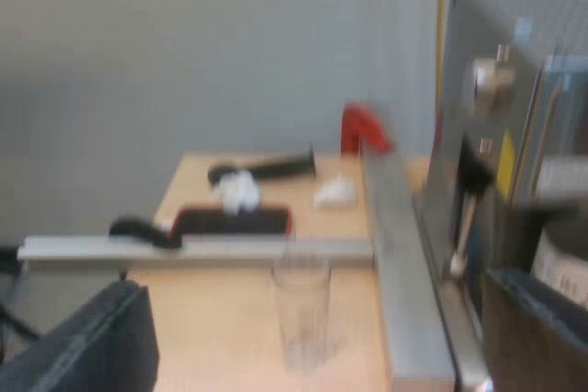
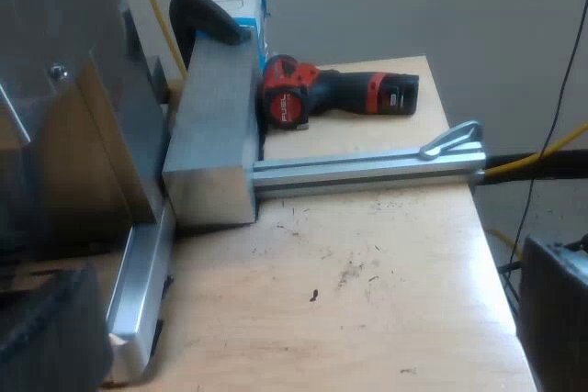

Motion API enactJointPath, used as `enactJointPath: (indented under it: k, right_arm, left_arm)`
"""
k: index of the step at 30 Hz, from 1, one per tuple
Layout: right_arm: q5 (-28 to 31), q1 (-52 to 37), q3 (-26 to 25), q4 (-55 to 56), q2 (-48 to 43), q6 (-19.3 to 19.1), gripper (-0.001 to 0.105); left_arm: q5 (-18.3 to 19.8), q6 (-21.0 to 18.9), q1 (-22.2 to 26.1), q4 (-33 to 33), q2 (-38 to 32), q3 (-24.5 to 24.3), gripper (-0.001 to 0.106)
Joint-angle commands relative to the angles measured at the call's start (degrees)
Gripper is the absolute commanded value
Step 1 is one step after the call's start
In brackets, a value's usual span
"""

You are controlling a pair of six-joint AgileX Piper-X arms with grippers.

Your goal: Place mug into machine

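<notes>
Left wrist view shows you the left gripper (image 1: 317,337) spread and empty beside the grey steel espresso machine (image 1: 514,61); a clear measuring glass (image 1: 301,314) stands near that machine; your right gripper (image 2: 299,319) is released, grasping nothing; where the mug is, you cannot tell, nor whether any of the placing is left.

Red drill (image 2: 340,94) beside aluminium rail (image 2: 367,172)

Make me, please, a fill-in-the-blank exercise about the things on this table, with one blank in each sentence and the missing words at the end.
1. The measuring glass stands ____ on the table, not on its side.
2. The cordless drill is black and ____.
3. The cordless drill lies on a table top made of ____.
Missing words: upright; red; wood.
</notes>
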Motion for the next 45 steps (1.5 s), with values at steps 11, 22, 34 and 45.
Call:
enactJointPath:
  k: [11,22,34,45]
  right_arm:
    - [-2.04,0.11,-0.22,5.94,-6.12,-1.62,0.092]
    - [-8.52,0.09,8.52,-8.43,-6.01,-3.11,0.092]
    - [-8.52,0.09,16.17,-8.68,-5.93,-2.69,0.092]
    - [-8.52,0.09,21.89,-3.65,-5.88,-1.6,0.092]
  left_arm:
    - [1.08,0.65,0.14,11.27,-7.99,-0.55,0.075]
    - [2.38,1.56,0.14,-1.72,-7.99,3.55,0.075]
    - [9.41,1.56,0.14,-6.34,-7.88,15.75,0.075]
    - [10.3,1.56,0.14,-7.36,-7.88,21.4,0.075]
